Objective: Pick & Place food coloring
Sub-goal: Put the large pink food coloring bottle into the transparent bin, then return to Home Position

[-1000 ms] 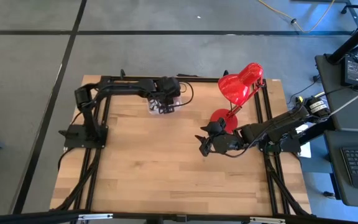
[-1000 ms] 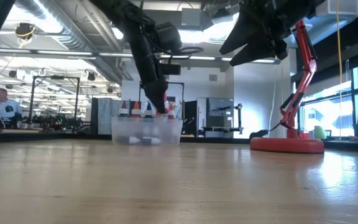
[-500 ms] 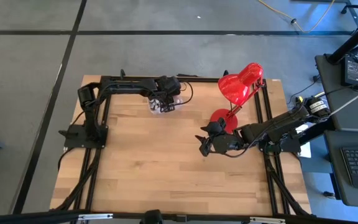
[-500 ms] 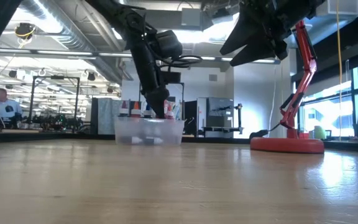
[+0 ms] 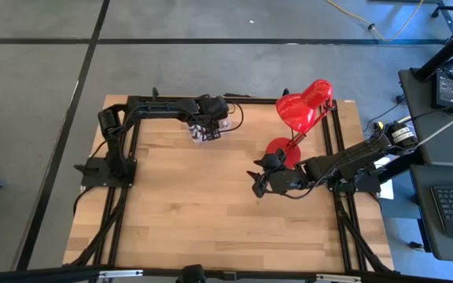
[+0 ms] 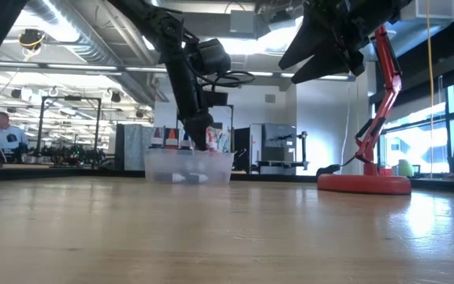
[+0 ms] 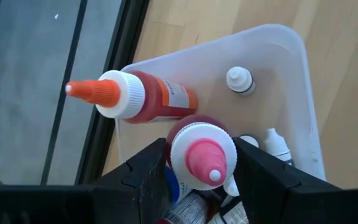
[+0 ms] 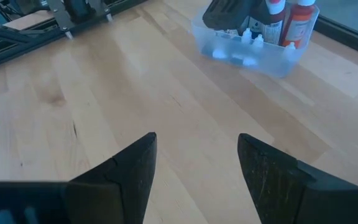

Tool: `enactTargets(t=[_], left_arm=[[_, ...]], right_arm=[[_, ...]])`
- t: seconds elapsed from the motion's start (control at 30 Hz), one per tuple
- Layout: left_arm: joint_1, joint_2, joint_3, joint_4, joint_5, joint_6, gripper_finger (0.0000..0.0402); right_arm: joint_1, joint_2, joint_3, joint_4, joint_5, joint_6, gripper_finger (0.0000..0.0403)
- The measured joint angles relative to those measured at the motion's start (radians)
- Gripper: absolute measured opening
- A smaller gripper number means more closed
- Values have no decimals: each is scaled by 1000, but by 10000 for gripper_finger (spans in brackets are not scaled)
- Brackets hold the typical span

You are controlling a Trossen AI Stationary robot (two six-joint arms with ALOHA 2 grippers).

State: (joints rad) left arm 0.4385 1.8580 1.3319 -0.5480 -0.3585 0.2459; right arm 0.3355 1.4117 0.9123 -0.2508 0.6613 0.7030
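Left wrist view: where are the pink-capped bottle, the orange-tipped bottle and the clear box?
pink-capped bottle [image 7: 204,155], left wrist view, on its pink cap.
orange-tipped bottle [image 7: 157,98], left wrist view, on its red body.
clear box [image 7: 278,68], left wrist view, on its bare floor.

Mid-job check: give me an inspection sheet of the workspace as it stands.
Surface: wooden table, mostly bare.
Job's things: food coloring bottles in the clear box; pink-capped bottle between left fingers.
Clutter: red lamp at the far right of the table.
End effectors: left end effector over the box, around the pink-capped bottle; right end effector open, raised over bare wood.
Cables: black cable by the left wrist.
Surroundings: person seated far off.
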Motion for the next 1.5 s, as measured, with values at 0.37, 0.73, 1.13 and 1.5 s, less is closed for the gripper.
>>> enactTargets(t=[0.37,0.73,1.13,1.5], left_arm=[[0,0,0,-1,-71,-23,179],[0,-1,0,-1,-159,-23,220],[0,-132,0,-4,-150,-63,239],[-133,-607,-228,113,219,-345,240]], right_arm=[[0,0,0,0,-6,2,227],[1,0,-1,15,-10,3,227],[1,-1,-1,3,-11,-25,227],[92,-55,-40,7,-116,-60,227]])
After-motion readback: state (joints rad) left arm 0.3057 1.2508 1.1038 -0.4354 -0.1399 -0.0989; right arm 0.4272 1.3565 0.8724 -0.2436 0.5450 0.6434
